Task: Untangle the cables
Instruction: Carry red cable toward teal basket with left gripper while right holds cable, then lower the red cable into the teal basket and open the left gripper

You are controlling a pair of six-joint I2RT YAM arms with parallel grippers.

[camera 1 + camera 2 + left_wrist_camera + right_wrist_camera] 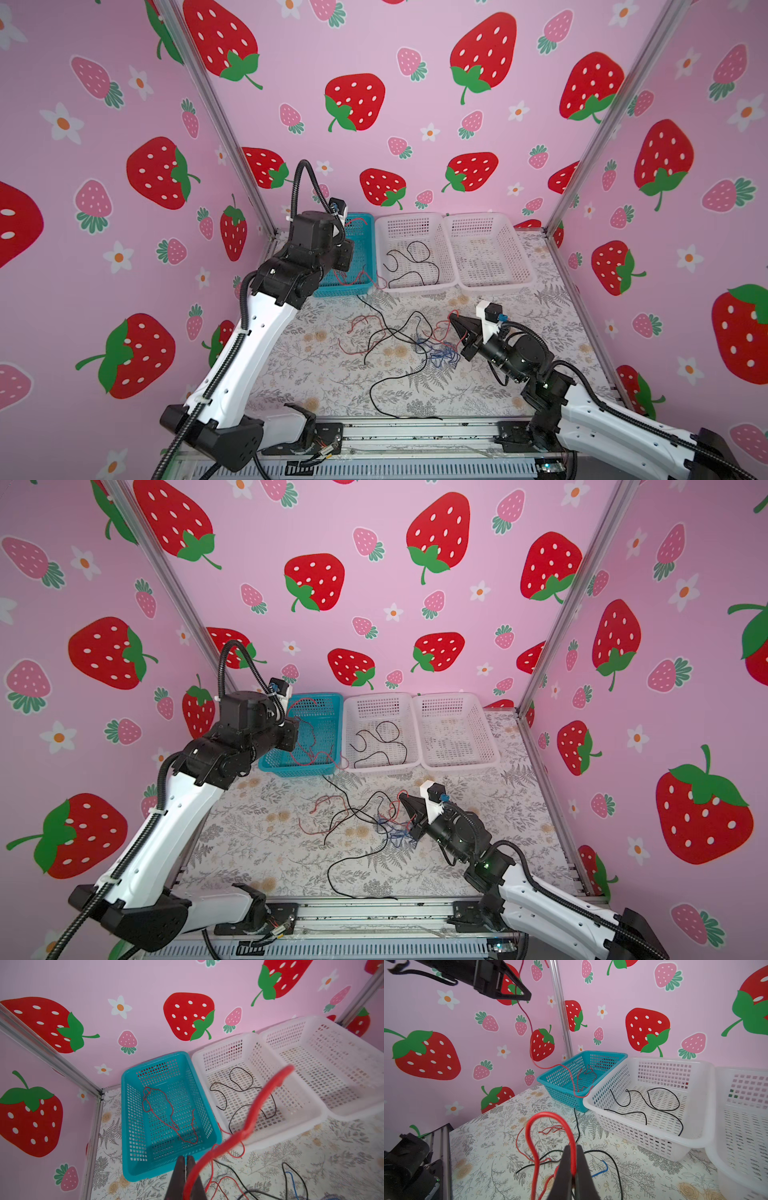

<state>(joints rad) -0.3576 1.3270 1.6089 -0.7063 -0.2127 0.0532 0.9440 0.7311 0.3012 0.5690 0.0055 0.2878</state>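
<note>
Strawberry-print walls (pixel 374 62) ring a floral tabletop (pixel 316 374) strewn with tangled cables (pixel 390 331); the left gripper (pixel 185 1159), clamped tight, trails a red cable (pixel 258 1103) down near the blue basket (pixel 133 1118), the right gripper (pixel 572 1148) pinches a red loop (pixel 546 1113).

The white-and-black left arm (pixel 257 332) is raised from the front rail and bent at the wrist. Its black left hand (pixel 527 997) is held high above the surface, with the jaws pressed together on a thin red cable (pixel 529 1020). The white-and-black right arm (pixel 602 419) is stretched inward. Its black right hand (pixel 453 319) is held well above the surface, with the jaws pinched together on a red cable loop (pixel 542 1114).
</note>
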